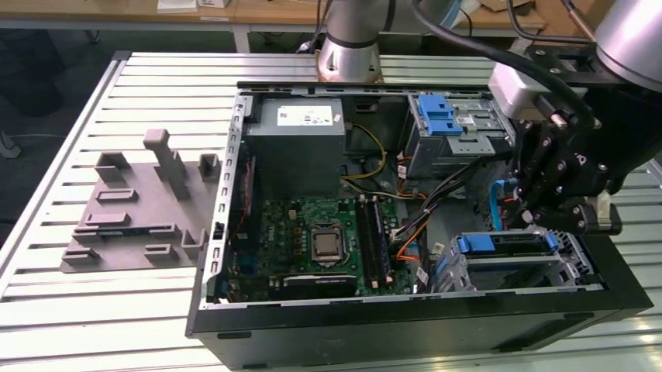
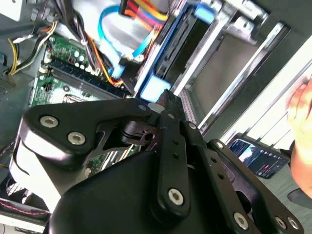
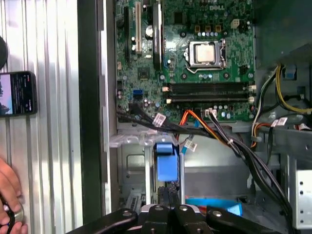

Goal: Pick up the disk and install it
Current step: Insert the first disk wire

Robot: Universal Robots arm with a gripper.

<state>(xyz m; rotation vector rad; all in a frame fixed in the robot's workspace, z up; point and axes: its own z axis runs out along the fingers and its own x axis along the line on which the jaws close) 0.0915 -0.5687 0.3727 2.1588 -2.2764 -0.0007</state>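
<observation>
Though its opening cannot be told, gripper [image 1: 567,211] just above seated disk [image 1: 501,243].

Even, bright indoor light; wrist pictures softer up close

Overhead light glares off the ribbed table [image 1: 124,302], while the case [image 1: 414,325] interior sits in mild shadow. In the second wrist view the near gripper [image 2: 165,105] blurs, and a hand [image 2: 302,131] is washed out.

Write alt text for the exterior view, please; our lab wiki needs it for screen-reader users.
A robot arm's black gripper hangs over the drive bay of an open computer case, just above the blue-framed disk seated in the bay. The case lies on a slatted metal table, its motherboard exposed, with a grey slotted fixture block on the exterior view's left.
</observation>
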